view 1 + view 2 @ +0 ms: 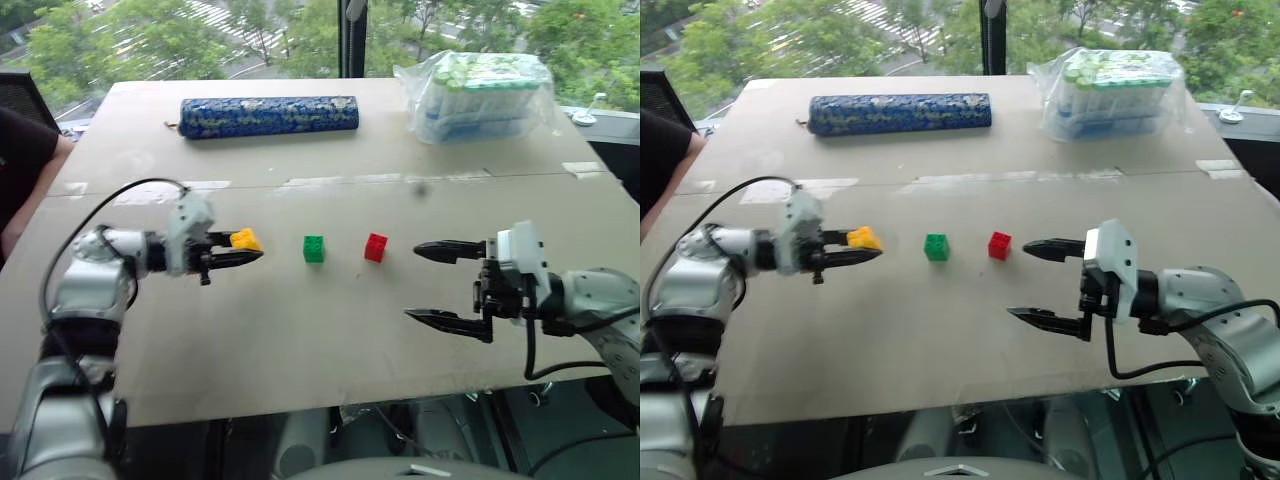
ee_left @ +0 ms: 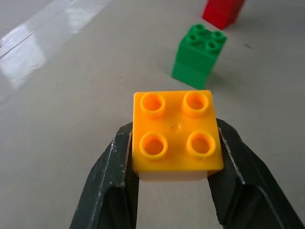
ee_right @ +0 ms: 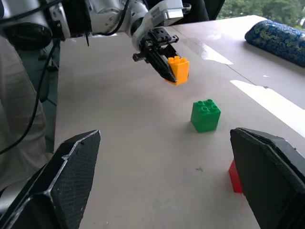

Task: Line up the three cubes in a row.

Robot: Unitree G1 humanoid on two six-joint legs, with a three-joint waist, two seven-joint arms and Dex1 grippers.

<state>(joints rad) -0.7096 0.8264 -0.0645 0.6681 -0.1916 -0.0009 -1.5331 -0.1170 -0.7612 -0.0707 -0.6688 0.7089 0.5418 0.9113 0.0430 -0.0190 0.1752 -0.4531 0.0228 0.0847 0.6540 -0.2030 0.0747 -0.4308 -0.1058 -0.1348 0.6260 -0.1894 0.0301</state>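
My left gripper (image 1: 250,250) is shut on the yellow cube (image 1: 245,239), holding it a little above the table, left of the other two. The wrist view shows the yellow cube (image 2: 176,135) studs-up between both black fingers (image 2: 112,181). The green cube (image 1: 314,249) stands on the table in the middle, and the red cube (image 1: 376,247) stands to its right. My right gripper (image 1: 430,285) is open, pointing left, its far fingertip just right of the red cube, with nothing between its fingers.
A long blue patterned roll (image 1: 268,117) lies at the back of the table (image 1: 300,350). A clear bag of tubes (image 1: 480,95) sits at the back right. A person's sleeve (image 1: 20,150) shows at the left edge.
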